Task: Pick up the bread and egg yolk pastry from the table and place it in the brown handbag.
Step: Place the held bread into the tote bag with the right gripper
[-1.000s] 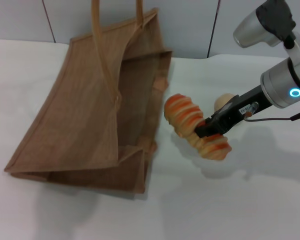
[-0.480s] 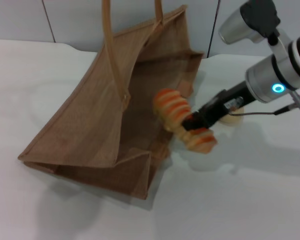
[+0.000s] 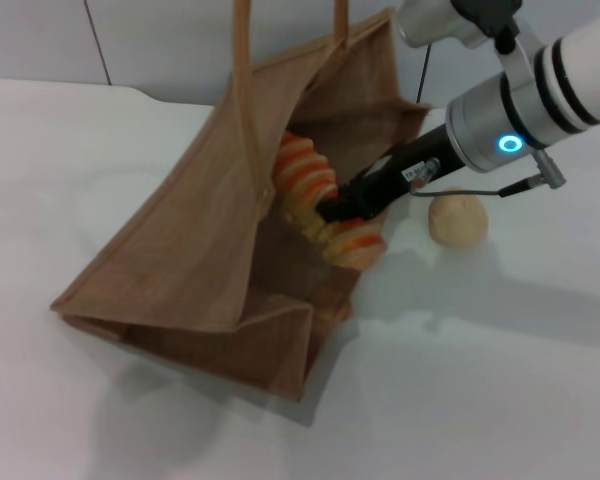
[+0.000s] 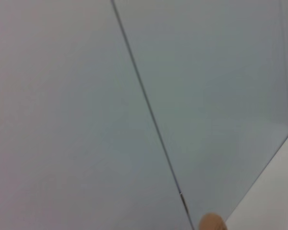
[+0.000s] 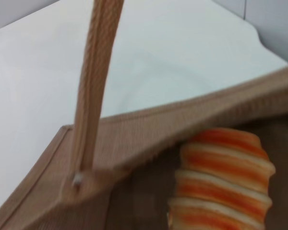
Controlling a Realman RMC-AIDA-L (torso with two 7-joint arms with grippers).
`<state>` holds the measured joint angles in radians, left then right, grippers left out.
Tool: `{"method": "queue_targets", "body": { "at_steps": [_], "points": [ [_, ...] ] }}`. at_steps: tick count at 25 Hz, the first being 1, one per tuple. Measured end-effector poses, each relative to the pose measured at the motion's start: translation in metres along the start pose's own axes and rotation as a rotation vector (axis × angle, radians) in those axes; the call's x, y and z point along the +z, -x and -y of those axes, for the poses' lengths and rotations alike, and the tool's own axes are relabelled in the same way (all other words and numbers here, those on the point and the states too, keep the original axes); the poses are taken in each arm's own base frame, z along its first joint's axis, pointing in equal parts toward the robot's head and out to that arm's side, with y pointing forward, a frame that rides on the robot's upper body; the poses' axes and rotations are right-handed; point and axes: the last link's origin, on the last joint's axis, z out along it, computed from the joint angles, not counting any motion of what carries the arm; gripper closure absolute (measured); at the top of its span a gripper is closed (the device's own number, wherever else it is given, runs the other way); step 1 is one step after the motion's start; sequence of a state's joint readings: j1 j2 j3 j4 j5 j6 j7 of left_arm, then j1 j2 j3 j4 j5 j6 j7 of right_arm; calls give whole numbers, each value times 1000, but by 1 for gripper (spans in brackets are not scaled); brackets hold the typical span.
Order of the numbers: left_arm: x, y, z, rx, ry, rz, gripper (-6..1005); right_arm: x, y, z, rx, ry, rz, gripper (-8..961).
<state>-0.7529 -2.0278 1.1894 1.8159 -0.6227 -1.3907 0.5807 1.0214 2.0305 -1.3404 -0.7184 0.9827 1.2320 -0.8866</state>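
The brown handbag (image 3: 190, 260) stands tilted on the white table with its mouth open toward the right, and its two handles (image 3: 242, 60) rise out of the top of the head view. My right gripper (image 3: 342, 208) is shut on the striped orange bread (image 3: 308, 185) and holds it inside the bag's mouth, above the bag's lower wall. The right wrist view shows the bread (image 5: 221, 182) just behind the bag's rim (image 5: 182, 122) and one handle (image 5: 93, 86). The pale round egg yolk pastry (image 3: 458, 218) lies on the table to the right of the bag. My left gripper is out of view.
White table (image 3: 500, 400) extends all around the bag, with a pale panelled wall (image 3: 160, 40) behind it. The left wrist view shows only that wall (image 4: 86, 96), a corner of the white table and a small tan blob (image 4: 211, 223) at its edge. My right arm (image 3: 530, 100) reaches in from the upper right.
The bag has been lifted more upright and shifted right. My right gripper carried the bread leftward from beside the bag into its mouth, uncovering the pastry on the table.
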Motion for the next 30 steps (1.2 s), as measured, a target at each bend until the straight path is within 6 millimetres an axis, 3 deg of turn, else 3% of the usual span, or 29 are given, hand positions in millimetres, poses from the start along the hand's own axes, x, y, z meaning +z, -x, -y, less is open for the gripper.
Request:
{"method": "queue_targets", "body": {
  "at_steps": [6, 16, 30],
  "points": [
    [3, -10, -10, 18, 32, -23, 884, 8, 10, 5, -39, -48, 20, 728],
    [10, -25, -25, 46, 57, -59, 884, 22, 7, 11, -54, -56, 67, 735],
    [10, -39, -32, 64, 71, -99, 884, 29, 18, -2, -71, 17, 157, 743]
  ]
}}
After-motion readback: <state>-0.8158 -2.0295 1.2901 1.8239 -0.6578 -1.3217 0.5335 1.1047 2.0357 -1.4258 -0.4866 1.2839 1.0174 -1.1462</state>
